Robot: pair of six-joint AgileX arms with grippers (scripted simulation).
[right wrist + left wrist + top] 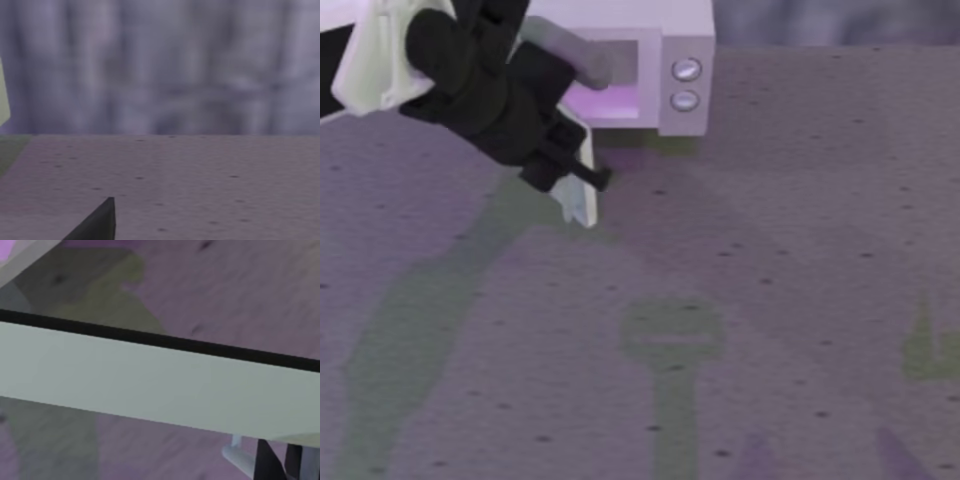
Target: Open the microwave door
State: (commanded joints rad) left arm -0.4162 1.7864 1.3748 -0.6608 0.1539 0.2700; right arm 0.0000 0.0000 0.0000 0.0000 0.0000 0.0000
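The left pincer (pixel 582 172) sits at the free edge of the microwave door (pixel 582 200), swung well out from the microwave (pixel 660 60) at the desk's (pixel 800 260) back-left; whether it grips, I cannot tell. A slip could leave the door short.

The speckled table (pixel 770 300) carries the microwave (pixel 660 40) (far edge, left of centre).

- Table (pixel 200 185): speckled mauve surface, bare across the lower half.
- Backdrop (pixel 165 65): blurred grey-violet wall behind.
- Dark finger tip (pixel 100 225): at bottom edge.
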